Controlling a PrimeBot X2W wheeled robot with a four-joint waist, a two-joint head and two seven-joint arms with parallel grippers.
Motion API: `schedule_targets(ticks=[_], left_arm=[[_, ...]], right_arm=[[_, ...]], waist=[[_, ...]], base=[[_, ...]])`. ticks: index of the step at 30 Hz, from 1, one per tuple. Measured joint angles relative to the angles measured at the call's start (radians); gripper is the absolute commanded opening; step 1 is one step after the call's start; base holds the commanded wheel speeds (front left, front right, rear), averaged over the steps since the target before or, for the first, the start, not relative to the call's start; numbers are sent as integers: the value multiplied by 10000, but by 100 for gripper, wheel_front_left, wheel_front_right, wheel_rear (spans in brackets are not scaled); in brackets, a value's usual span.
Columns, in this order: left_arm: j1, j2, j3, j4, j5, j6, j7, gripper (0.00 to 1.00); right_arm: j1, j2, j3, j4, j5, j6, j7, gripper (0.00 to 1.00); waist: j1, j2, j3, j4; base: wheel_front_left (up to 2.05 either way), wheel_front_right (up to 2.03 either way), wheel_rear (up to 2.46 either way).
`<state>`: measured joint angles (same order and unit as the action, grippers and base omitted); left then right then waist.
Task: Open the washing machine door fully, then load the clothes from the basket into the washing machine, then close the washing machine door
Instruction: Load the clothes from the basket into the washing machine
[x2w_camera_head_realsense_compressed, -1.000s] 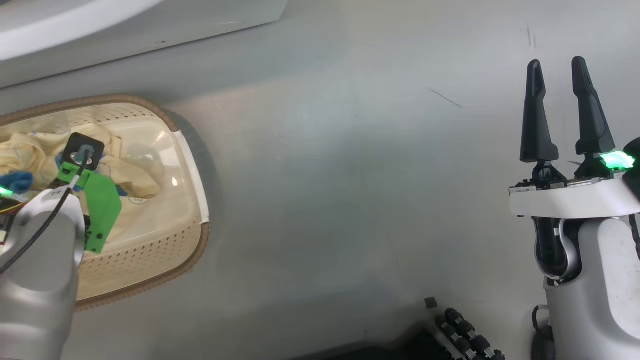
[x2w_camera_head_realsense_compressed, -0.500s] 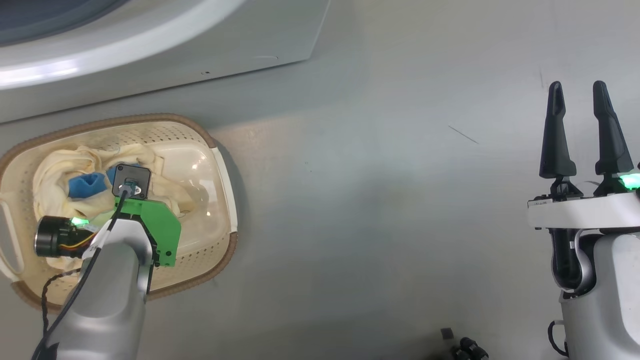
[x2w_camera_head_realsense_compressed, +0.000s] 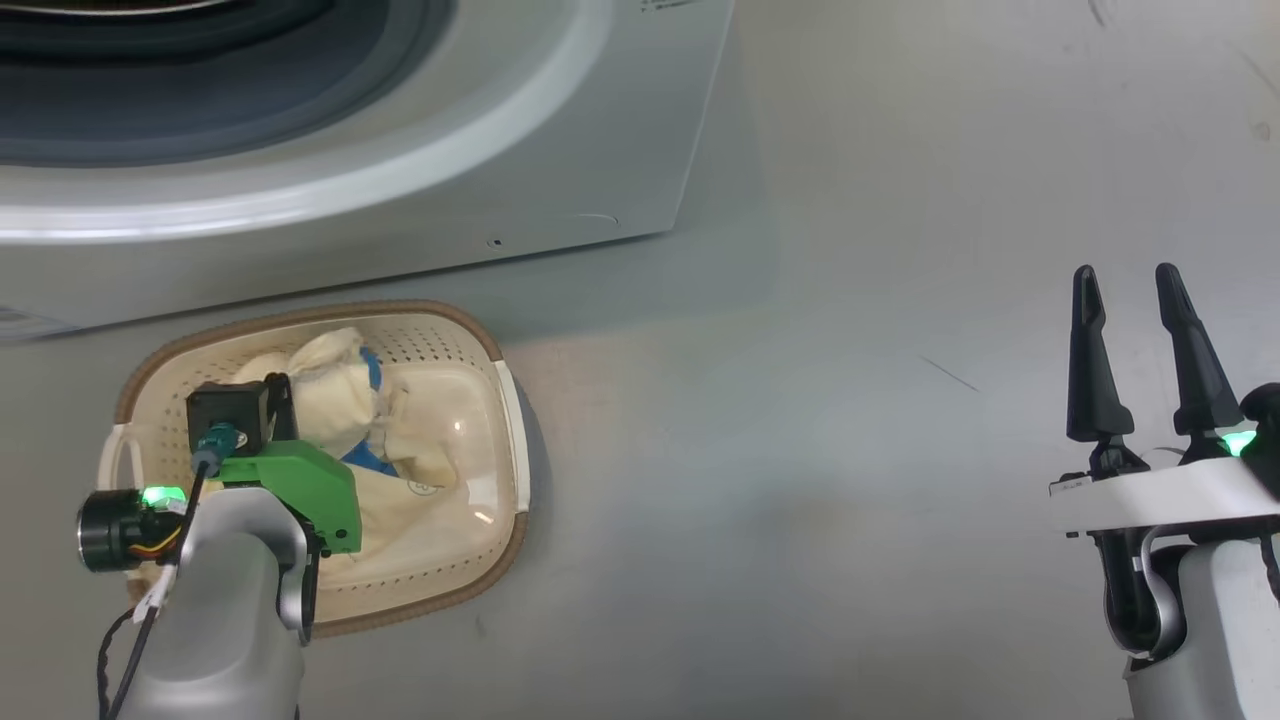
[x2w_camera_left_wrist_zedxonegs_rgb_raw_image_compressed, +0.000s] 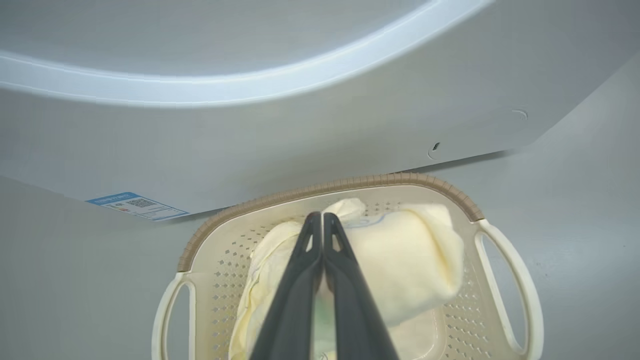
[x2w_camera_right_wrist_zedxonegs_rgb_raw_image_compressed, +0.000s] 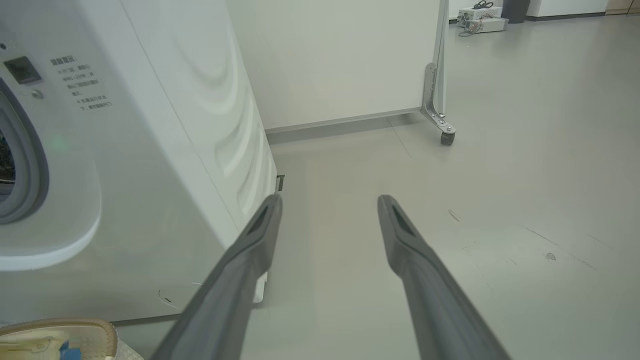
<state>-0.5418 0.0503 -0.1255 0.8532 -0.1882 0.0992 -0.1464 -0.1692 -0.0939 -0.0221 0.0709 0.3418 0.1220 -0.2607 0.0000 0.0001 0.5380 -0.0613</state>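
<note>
Observed change: over the last second the head camera has swung up, so more of the washing machine (x2w_camera_head_realsense_compressed: 560, 170) front is in frame; the shift of the whole picture is the camera's doing, not a move of the basket (x2w_camera_head_realsense_compressed: 330, 305). The real change is in the clothes (x2w_camera_head_realsense_compressed: 335, 385). A second ago they lay spread low in the basket with the left arm down among them. Now they are drawn up into a bunched roll with a pinched waist. The left gripper (x2w_camera_left_wrist_zedxonegs_rgb_raw_image_compressed: 322, 216) has its jaws pressed together, with cloth gathered at and just past the tips. I judge this a pinch on a fold, taken for the lift towards the drum. The basket sits on the floor (x2w_camera_head_realsense_compressed: 800, 450) just in front of the washing machine's base, below the grey gasket (x2w_camera_head_realsense_compressed: 200, 110) and near the blue label (x2w_camera_left_wrist_zedxonegs_rgb_raw_image_compressed: 137, 206). The gasket stands uncovered, so the door-opening step appears done and loading is under way. The right gripper (x2w_camera_head_realsense_compressed: 1124, 270) hangs past the washing machine's front corner over bare floor, jaws wide apart and holding nothing, as before. Condition of the clothes: soft, pale cream, loosely rolled, with a blue patch tucked beneath. More cloth lies under the roll, on the basket bottom. How much rides with the pinch cannot be told.
</note>
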Motion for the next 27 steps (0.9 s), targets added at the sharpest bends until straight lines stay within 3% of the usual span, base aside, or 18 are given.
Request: schedule_targets(ticks=[7, 27], left_arm=[[261, -8, 268, -257, -255, 12, -727, 0], [1001, -35, 642, -1741, -596, 12, -1026, 0]], right_arm=[[414, -15, 90, 77, -2, 0, 0, 100], [1011, -13, 451, 111, -29, 0, 0, 100]], waist=[[0, 0, -871, 237], [0, 0, -2524, 582]], base=[[0, 0, 0], [0, 0, 0]])
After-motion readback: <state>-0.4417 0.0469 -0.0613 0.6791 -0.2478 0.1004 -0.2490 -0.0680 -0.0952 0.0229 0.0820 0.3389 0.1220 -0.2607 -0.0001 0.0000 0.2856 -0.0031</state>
